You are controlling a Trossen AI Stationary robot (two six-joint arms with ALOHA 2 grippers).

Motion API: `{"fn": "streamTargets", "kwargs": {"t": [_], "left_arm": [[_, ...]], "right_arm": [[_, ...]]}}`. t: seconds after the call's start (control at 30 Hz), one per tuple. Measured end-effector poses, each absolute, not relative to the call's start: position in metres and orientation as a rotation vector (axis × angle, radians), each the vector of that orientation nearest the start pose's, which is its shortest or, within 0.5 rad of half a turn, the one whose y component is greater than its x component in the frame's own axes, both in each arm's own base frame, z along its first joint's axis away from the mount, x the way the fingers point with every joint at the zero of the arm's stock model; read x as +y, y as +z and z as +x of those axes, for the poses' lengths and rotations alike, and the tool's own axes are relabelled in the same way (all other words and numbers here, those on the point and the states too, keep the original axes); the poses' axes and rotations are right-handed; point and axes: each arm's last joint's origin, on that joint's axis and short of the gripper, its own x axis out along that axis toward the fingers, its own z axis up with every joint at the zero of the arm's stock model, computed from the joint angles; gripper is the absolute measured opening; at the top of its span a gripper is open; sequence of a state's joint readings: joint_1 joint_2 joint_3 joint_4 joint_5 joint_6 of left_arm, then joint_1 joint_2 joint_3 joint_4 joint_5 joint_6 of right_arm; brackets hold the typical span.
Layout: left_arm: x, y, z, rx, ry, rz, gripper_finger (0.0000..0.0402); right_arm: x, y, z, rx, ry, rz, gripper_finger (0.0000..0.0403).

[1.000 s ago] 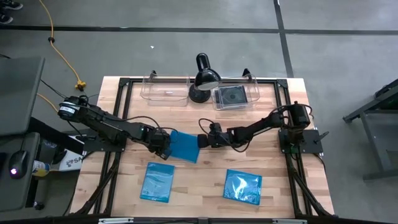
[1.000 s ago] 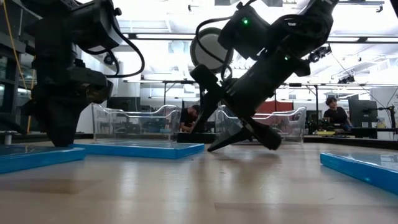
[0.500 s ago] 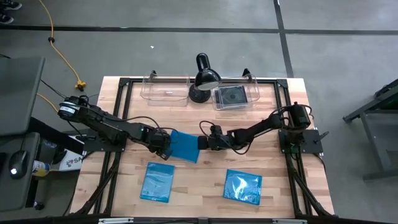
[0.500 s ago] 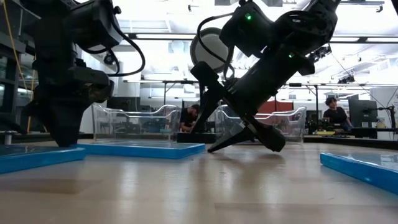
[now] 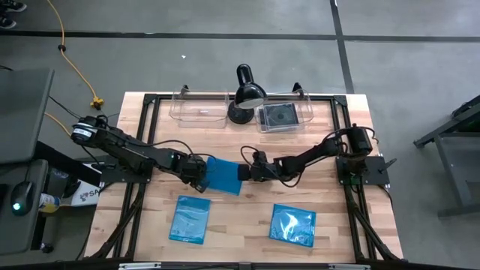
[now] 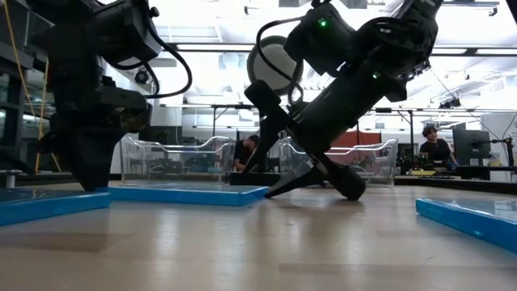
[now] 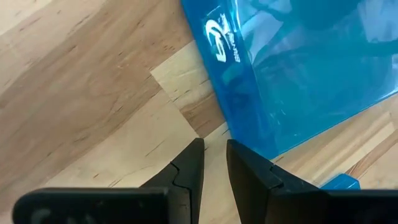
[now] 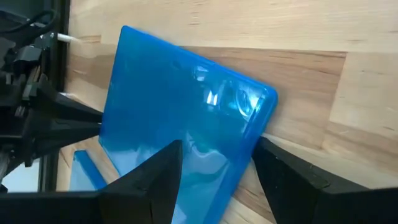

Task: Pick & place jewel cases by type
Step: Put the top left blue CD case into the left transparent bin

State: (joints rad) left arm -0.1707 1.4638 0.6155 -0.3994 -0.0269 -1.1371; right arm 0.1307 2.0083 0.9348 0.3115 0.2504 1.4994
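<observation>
Three bright blue jewel cases lie flat on the wooden table: one in the middle (image 5: 223,176), two nearer the near edge (image 5: 190,219) (image 5: 292,224). A dark case (image 5: 279,116) lies in the right clear bin; other dark cases do not show. My left gripper (image 5: 196,174) (image 7: 214,146) stands tips-down on the table at the middle case's left edge (image 7: 249,112), with only a narrow gap between its fingers. My right gripper (image 5: 244,171) (image 8: 214,168) is half open at that case's right edge (image 8: 249,149), which runs in between its fingers. My left gripper stands against the middle case's left edge (image 7: 264,152) with the outer side of one finger (image 7: 249,174); I cannot tell whether they touch. My right gripper slants down from the table's right, its lower finger at the case's right end (image 6: 258,192); I cannot tell whether it touches.
Two clear rectangular bins stand along the far edge, left (image 5: 199,109) and right (image 5: 300,112), with a black desk lamp (image 5: 244,94) between them. Bare wood lies between the three blue cases. People sit in the room beyond the table (image 6: 436,149).
My right gripper has dropped slightly and edged toward the middle case's right edge, staying half open. My left gripper has shifted a little toward the case. The case stays flat on the table.
</observation>
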Motion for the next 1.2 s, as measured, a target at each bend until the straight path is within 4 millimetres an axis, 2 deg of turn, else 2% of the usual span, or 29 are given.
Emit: {"fn": "streamTargets", "kwargs": {"t": [0.27, 0.63, 1.2], "left_arm": [[-0.038, 0.129, 0.226, 1.167, 0.579, -0.853, 0.0072], [-0.038, 0.129, 0.226, 1.171, 0.575, -0.848, 0.0072], [-0.038, 0.129, 0.226, 1.177, 0.575, -0.846, 0.0072]], "right_arm": [[0.041, 0.093, 0.373, 0.442, -0.587, 1.259, 0.0200], [0.035, 0.115, 0.376, 0.354, -0.519, 1.201, 0.0200], [0.039, 0.117, 0.377, 0.444, -0.391, 1.189, 0.0200]]}}
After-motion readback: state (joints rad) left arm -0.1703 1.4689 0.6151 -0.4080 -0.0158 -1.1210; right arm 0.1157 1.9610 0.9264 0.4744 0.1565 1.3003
